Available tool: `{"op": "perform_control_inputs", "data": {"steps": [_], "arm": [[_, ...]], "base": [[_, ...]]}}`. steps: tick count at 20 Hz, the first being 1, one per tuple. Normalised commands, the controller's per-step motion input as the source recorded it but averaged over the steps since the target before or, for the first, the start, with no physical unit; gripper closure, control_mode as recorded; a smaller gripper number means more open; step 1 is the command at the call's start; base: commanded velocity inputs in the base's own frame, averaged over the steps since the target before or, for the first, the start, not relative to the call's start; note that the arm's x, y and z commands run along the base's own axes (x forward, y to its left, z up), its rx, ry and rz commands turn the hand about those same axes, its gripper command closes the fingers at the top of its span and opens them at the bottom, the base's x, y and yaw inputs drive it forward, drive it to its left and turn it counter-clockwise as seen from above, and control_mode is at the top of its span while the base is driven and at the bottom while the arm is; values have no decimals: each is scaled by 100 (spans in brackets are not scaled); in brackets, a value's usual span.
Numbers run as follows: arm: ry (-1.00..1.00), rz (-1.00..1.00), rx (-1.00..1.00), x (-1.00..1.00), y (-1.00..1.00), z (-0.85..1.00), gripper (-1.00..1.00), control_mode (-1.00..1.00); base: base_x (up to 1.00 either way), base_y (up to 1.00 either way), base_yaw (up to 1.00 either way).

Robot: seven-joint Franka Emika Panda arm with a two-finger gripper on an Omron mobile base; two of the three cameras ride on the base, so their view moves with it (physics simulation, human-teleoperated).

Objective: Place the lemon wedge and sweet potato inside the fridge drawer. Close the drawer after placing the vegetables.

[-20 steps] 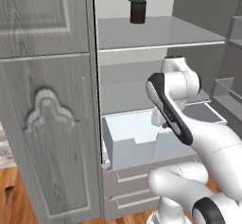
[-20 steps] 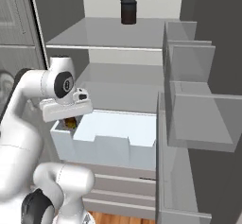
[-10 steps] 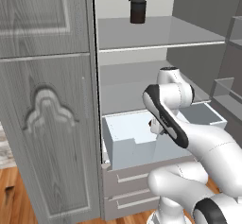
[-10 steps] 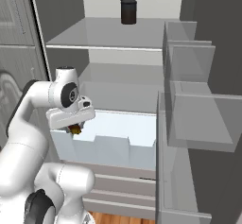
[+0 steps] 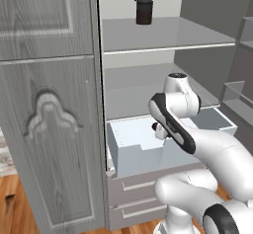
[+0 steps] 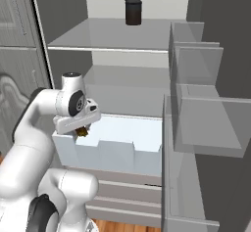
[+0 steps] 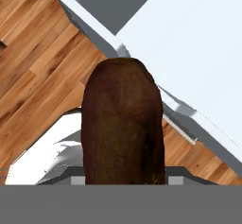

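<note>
Gripper [image 6: 82,132] pinching sweet potato [image 7: 123,124], pointing down over front left corner of open drawer [image 6: 117,152]; potato hangs above drawer rim, wood floor [image 7: 38,67] below; dark jar [image 5: 144,10] on upper shelf

Dark jar [image 5: 143,9] on upper fridge shelf [image 5: 168,35]

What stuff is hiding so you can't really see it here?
- Gripper fingers: in the hand view the sweet potato covers them.
- Fridge drawer floor: in the left base view the arm blocks part of it.
- Lemon wedge: cannot tell whether it lies in the drawer.
</note>
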Motion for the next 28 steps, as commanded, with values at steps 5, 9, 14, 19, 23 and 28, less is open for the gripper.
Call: {"op": "perform_control_inputs", "data": {"steps": [5, 9, 14, 19, 23, 28], "arm": [[-1, 4, 0, 49, 14, -17, 100, -100], [-1, 5, 0, 42, 15, -26, 100, -100], [-1, 7, 0, 31, 8, -33, 100, -100], [-1, 9, 1, 13, 4, -42, 100, -100], [0, 10, 0, 11, 5, -60, 100, -100], [0, 9, 2, 16, 0, -45, 100, -100]], "base": [[0, 0, 0], [0, 0, 0], [0, 0, 0], [0, 0, 0], [0, 0, 0], [0, 0, 0]]}}
